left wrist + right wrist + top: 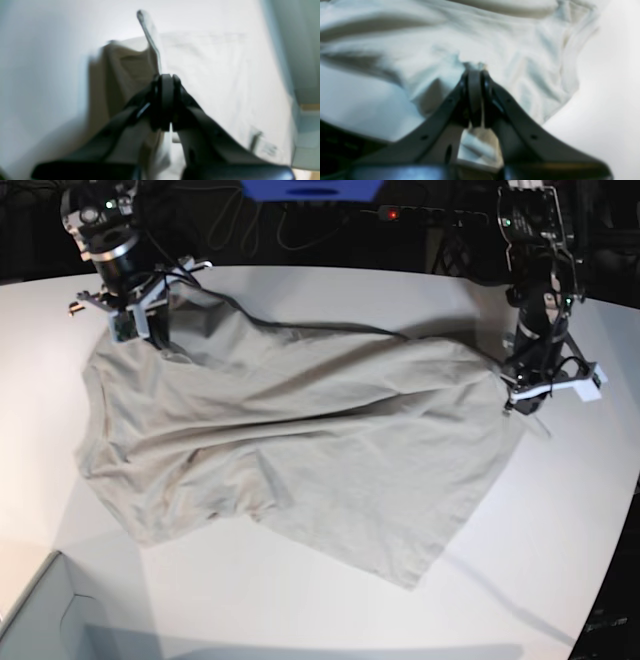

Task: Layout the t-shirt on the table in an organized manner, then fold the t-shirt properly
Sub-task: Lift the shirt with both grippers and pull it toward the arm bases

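White and matte, the surface (pixel 37 75) fills the left wrist view, blurred. On it lies the t-shirt (pixel 212 75), pale and flat to the right, while a shaded fold rises to the left of the left pincer (pixel 166 82). Its jaws are pressed together on a thin edge of cloth, and a narrow strip of fabric stands up past the tips. A small printed tag shows low on the right, too blurred to read.

Seen from the right wrist, the right pincer (pixel 475 72) is likewise clamped on the t-shirt (pixel 407 45), with a little tuft of fabric bunched at its tips. Deep soft wrinkles run away from the grip, and bare surface (pixel 607 100) shows at the right.

From the base view, the t-shirt (pixel 300 450) is stretched across the surface (pixel 560 560) between the two arms: the right pincer (pixel 135 330) holds one corner at far left, the left pincer (pixel 512 392) the opposite edge at right. Most of the cloth rests on the surface, rumpled and skewed, with one part spreading toward the near edge. A grey box corner (pixel 40 620) sits at lower left.

Such cloth looks light, limp and easily creased; it should drape rather than hold shape. Hems, shoulder seams and corners seem the surest places to pinch.
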{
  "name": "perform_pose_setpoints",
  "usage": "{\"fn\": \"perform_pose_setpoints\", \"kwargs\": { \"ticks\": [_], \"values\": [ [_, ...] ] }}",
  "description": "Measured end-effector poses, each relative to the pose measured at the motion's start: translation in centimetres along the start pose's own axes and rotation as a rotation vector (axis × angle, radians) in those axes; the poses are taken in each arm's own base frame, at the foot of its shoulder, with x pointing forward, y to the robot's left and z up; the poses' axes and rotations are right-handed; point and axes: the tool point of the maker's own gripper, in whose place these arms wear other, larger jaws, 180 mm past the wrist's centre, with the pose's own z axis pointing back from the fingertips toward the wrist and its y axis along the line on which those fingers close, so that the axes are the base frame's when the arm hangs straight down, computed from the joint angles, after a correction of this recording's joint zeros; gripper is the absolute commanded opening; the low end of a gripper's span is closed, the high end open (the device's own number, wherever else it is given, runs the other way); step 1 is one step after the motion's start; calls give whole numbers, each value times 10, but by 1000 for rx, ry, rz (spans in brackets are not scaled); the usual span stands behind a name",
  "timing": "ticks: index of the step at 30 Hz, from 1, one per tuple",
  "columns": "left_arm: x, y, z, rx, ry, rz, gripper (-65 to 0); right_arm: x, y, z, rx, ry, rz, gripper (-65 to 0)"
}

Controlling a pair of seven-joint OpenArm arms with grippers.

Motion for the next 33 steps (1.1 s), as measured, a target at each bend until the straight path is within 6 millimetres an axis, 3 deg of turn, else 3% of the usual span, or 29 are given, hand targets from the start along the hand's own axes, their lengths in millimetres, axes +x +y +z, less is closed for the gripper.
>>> {"fn": "perform_pose_setpoints", "kwargs": {
  "ticks": [2, 6, 8, 10, 13, 17, 22, 24, 30, 33],
  "values": [
    [-12, -2, -6, -2, 33, 3, -649, -11, -9, -14, -15, 23, -30, -650],
    [-37, -1, -18, 15, 102, -9, -649, -52, -22, -40, -21, 126, -107, -650],
    [-45, -10, -25, 3, 121, -15, -649, -64, -30, -52, -23, 144, -145, -650],
    [-52, -25, -33, -28, 140, -22, -649, -64, -40, -67, -25, 117, -188, -650],
    [-64, -34, -47, -36, 179, -23, -649, -55, -58, -93, -16, 84, -219, -650],
    [-76, -20, -65, 29, 215, 3, -649, -33, -74, -130, 1, 41, -263, -650],
    [-74, -21, -69, 30, 214, 5, -649, 1, -75, -175, 62, 38, -286, -650],
    [-67, -22, -71, 29, 198, 12, -649, 17, -66, -192, 109, 54, -261, -650],
    [-18, -34, -86, 18, 33, 55, -649, 53, -32, -225, 220, 103, -176, -650],
    [-6, -48, -91, -5, 7, 65, -649, 66, -34, -233, 179, 107, -147, -650]
  ]
}}
